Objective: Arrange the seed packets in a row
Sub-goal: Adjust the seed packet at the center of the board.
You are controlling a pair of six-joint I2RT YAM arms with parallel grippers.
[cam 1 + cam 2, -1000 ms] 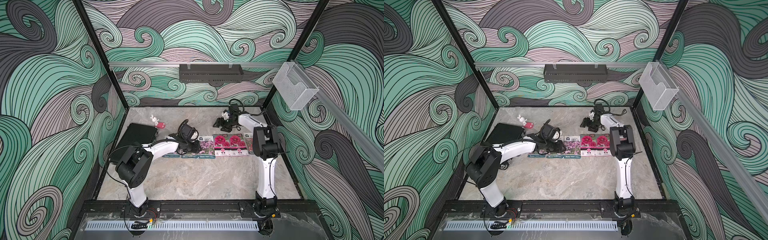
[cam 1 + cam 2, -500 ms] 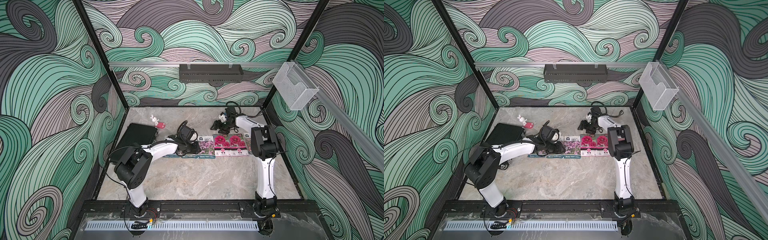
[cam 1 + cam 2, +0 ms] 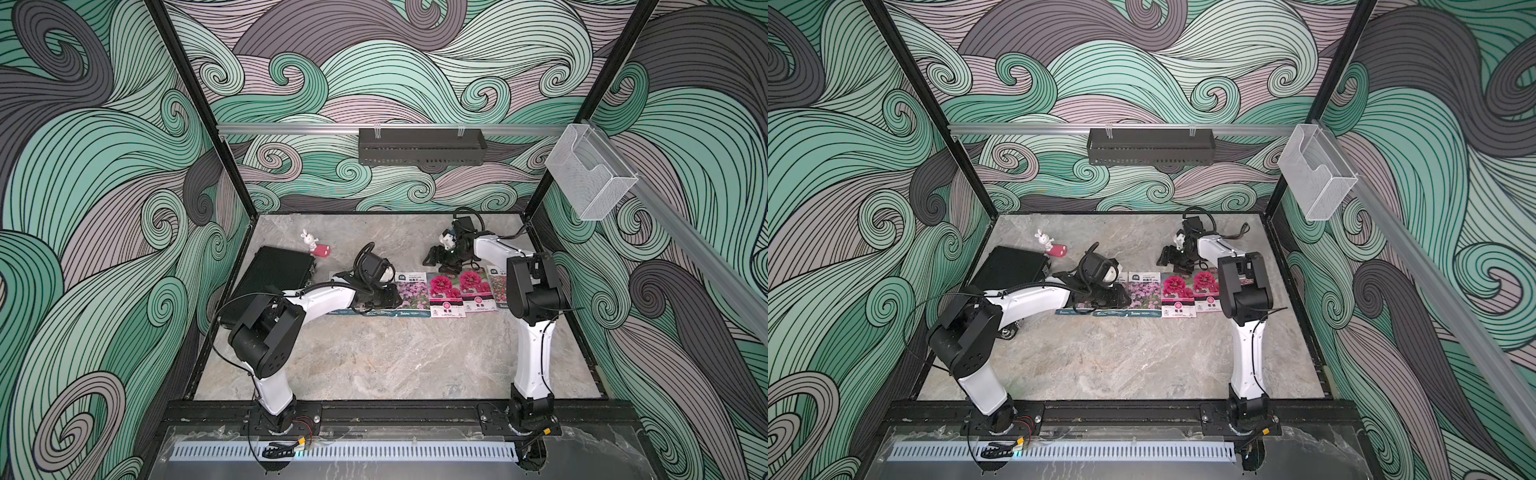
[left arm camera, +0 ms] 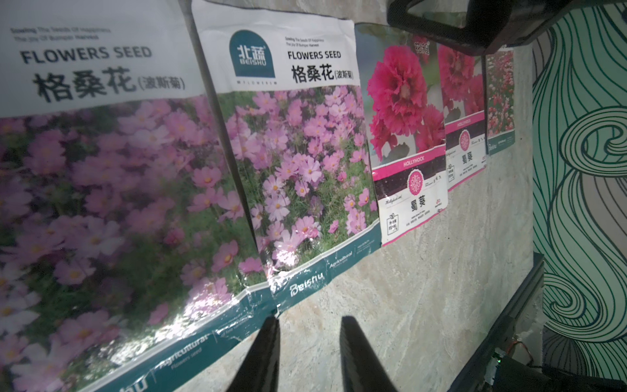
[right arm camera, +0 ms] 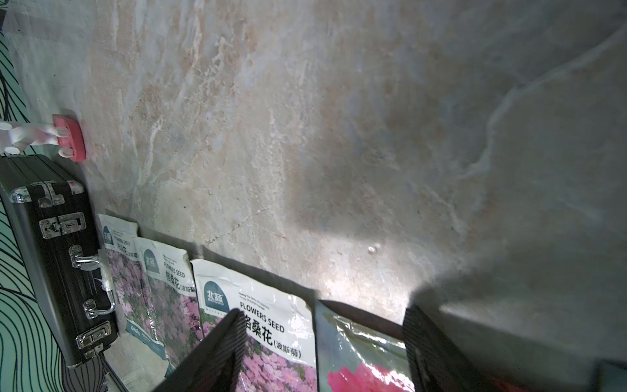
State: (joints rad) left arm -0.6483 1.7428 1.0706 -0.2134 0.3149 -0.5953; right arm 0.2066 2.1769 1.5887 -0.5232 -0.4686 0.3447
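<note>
Swirly green-and-grey wave walls all round, with a marble-look table in the middle. All six seed packets lie flat in one line across the middle of the table. From the robot's left it goes three purple-flower packets, two magenta-flower packets, then the red-pink packet at the far right end, partly behind the right arm in both top views. Neighbours sit edge to edge; can't really tell if any overlap.

The left gripper hangs low at the near edge of the purple ones, right where two of them meet. Its fingers have a small gap between them with bare table showing through, so it's not pinching anything. The right gripper hovers over the far edge of the row, about where purple meets magenta, with its jaws spread wide and nothing in them.

A black case lies just beside the leftmost packet. A little white rabbit figure on a red base stands behind the case.
</note>
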